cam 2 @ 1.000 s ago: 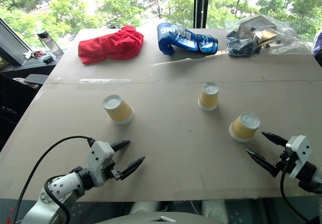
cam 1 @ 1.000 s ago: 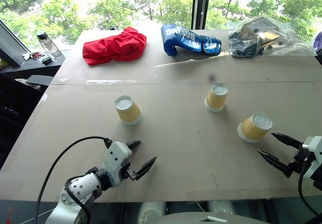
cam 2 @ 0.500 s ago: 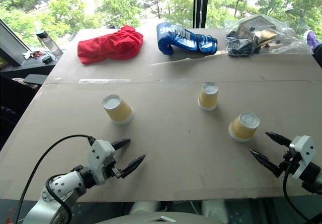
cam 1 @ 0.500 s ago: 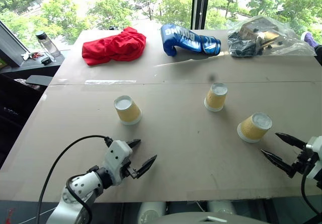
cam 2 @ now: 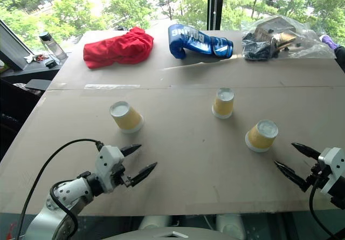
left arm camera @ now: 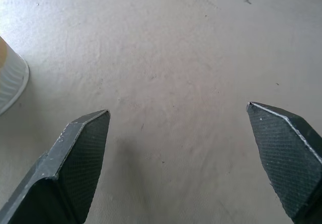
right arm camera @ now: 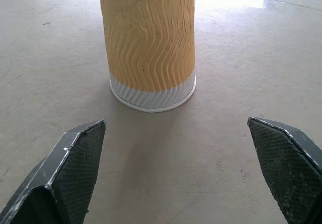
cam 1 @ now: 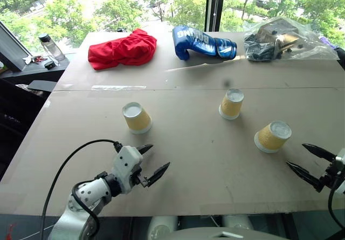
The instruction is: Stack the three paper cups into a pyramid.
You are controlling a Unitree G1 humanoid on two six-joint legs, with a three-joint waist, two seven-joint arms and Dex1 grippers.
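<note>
Three paper cups stand upside down and apart on the cardboard-covered table (cam 1: 188, 159): a left cup (cam 1: 137, 117), a middle cup (cam 1: 232, 104) and a right cup (cam 1: 273, 137). No pyramid stands. My left gripper (cam 1: 160, 155) is open and empty near the front edge, below and slightly right of the left cup; the left wrist view has that cup's rim (left arm camera: 10, 85) beside the open left gripper (left arm camera: 177, 108). Off to the right, my right gripper (cam 1: 295, 154) is open and empty, just short of the right cup (right arm camera: 148, 48), which stands ahead of it (right arm camera: 176, 121) in the right wrist view.
At the back of the table lie a red cloth (cam 1: 123, 50), a blue boxing glove (cam 1: 202, 43) and a clear plastic bag of items (cam 1: 280, 38). A bottle (cam 1: 51, 47) stands on a ledge far left. A taped seam (cam 1: 108, 88) crosses the cardboard.
</note>
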